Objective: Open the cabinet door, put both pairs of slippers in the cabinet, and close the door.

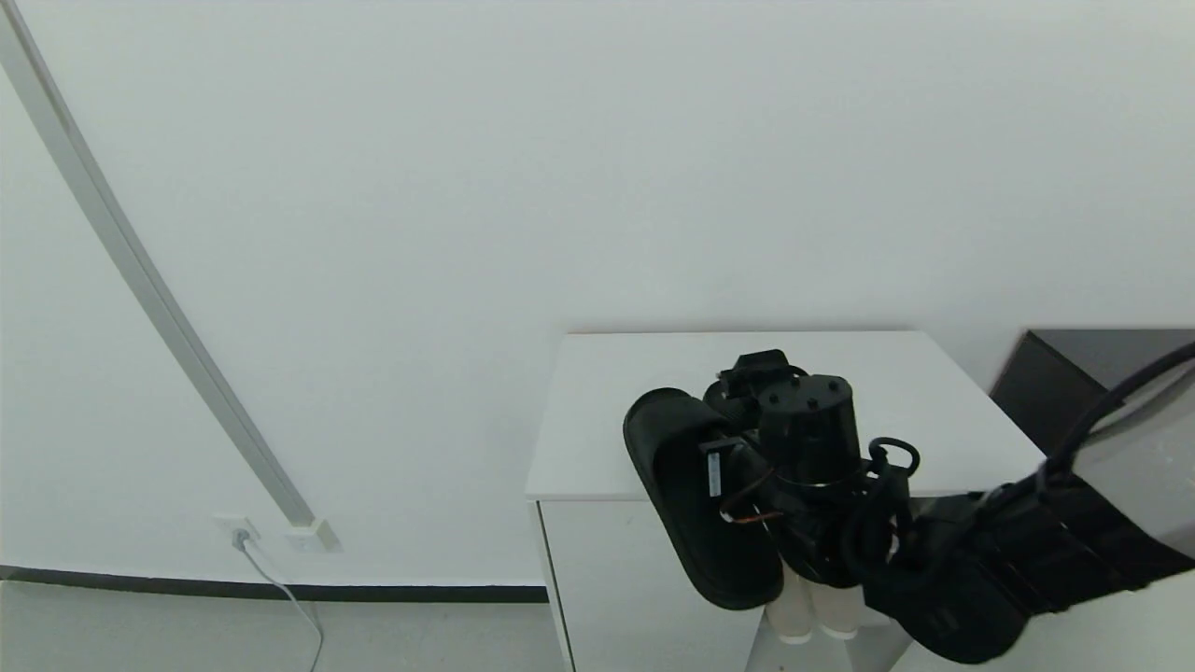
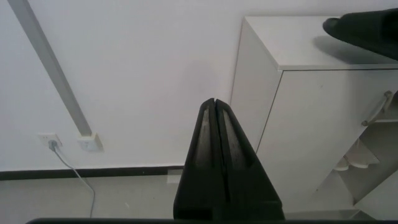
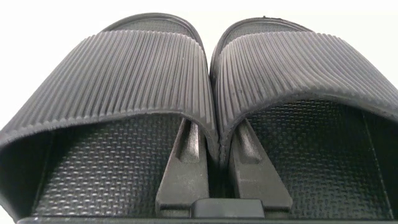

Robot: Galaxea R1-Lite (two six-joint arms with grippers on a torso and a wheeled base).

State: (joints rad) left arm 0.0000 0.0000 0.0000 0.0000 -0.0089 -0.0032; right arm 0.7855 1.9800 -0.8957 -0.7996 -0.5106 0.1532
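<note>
Currently we see the right gripper [image 3: 216, 130] clamped on the black slippers [image 1: 695, 499]. One of its fingers [image 3: 185, 168] sits inside each slipper under the ribbed strap, and the two inner strap walls are pinched between them. The pair is held side by side, straps touching.

In the head view the pair hangs at the front edge of the white cabinet [image 1: 597, 420]. Its upper end is over the cabinet top and its lower end drops past the edge, in front of the cabinet face. We can't tell whether the slippers touch the top or sit just above it.

The left gripper [image 2: 214, 107] is off to the cabinet's left side, well apart from it. Its fingers are pressed fully together with nothing between them.

The white slippers [image 2: 356, 157] stand in the cabinet's opening, below the bar handle [image 2: 378, 109]. In the head view their pale ends show just below the black pair. We can't make out how far the door is swung.

Around it:
- A grey cable duct [image 1: 140, 271] runs diagonally down the white wall.
- A wall socket [image 1: 236, 530] near the floor has a cable plugged in.
- A dark box [image 1: 1074, 364] sits to the right of the cabinet.
</note>
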